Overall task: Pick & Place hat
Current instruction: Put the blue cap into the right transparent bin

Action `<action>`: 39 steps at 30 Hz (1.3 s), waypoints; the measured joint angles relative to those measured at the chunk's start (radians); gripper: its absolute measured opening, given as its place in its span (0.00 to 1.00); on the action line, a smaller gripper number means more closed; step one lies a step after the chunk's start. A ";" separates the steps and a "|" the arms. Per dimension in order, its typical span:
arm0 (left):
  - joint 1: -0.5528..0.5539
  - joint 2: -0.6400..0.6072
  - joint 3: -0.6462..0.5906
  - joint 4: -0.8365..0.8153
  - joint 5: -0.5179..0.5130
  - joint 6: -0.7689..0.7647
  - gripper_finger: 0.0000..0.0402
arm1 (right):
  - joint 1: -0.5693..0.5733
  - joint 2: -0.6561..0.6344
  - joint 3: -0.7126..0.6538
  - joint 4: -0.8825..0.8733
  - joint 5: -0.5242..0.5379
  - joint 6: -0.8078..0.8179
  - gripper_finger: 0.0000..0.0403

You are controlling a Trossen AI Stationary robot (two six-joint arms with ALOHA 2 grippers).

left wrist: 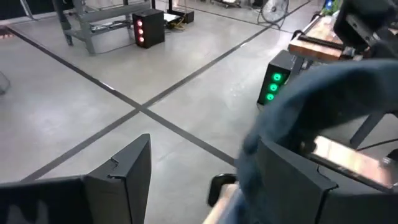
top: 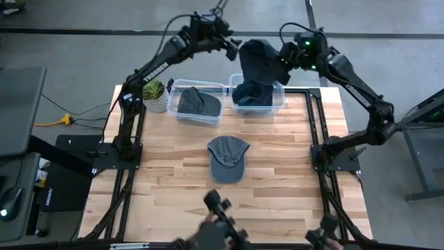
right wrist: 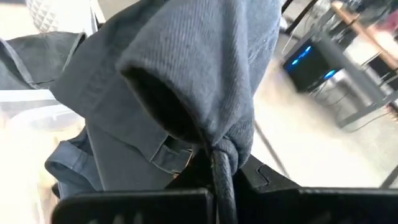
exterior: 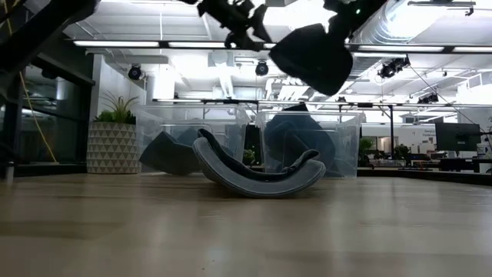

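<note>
Right gripper (top: pixel 286 57) pinches a dark hat (top: pixel 258 61) above the right bin (top: pixel 277 97); left gripper (top: pixel 234 47), fingers spread and empty, sits beside it. I judge lowering squarely over that bin best. Two bins, one plant (top: pixel 154 90), one cap on the table (top: pixel 227 158).

Low view: hat (exterior: pixel 314 55) hangs high.

Right wrist view: fabric (right wrist: pixel 186 68) bunches between closed fingers.

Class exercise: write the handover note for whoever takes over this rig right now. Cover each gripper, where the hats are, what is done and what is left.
Right gripper: shut on a dark hat, held in the air above the right bin.
Left gripper: open, beside that hat, holding nothing.
Left bin: one hat inside. Right bin: hats inside.
Table: one grey cap lies at the centre.
Left: place the held hat, then the cap.
</note>
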 joint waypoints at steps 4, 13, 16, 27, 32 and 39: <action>0.095 -0.004 -0.001 0.001 0.106 0.019 0.59 | 0.000 0.058 0.000 -0.005 -0.025 0.059 0.01; 0.248 -0.007 -0.001 0.074 0.293 0.035 0.59 | 0.017 0.131 0.000 -0.016 -0.069 0.146 0.01; 0.273 -0.007 -0.001 0.099 0.326 0.035 0.59 | 0.031 0.151 0.000 -0.022 -0.069 0.144 0.01; 0.300 -0.007 -0.001 0.149 0.399 0.036 0.59 | 0.047 0.262 0.000 -0.045 -0.054 0.183 0.01; 0.300 -0.007 -0.001 0.147 0.428 0.042 0.59 | 0.047 0.284 0.000 -0.086 -0.058 0.200 0.01; 0.300 -0.007 -0.001 0.143 0.456 0.042 0.59 | 0.037 0.286 -0.019 -0.120 -0.072 0.196 0.01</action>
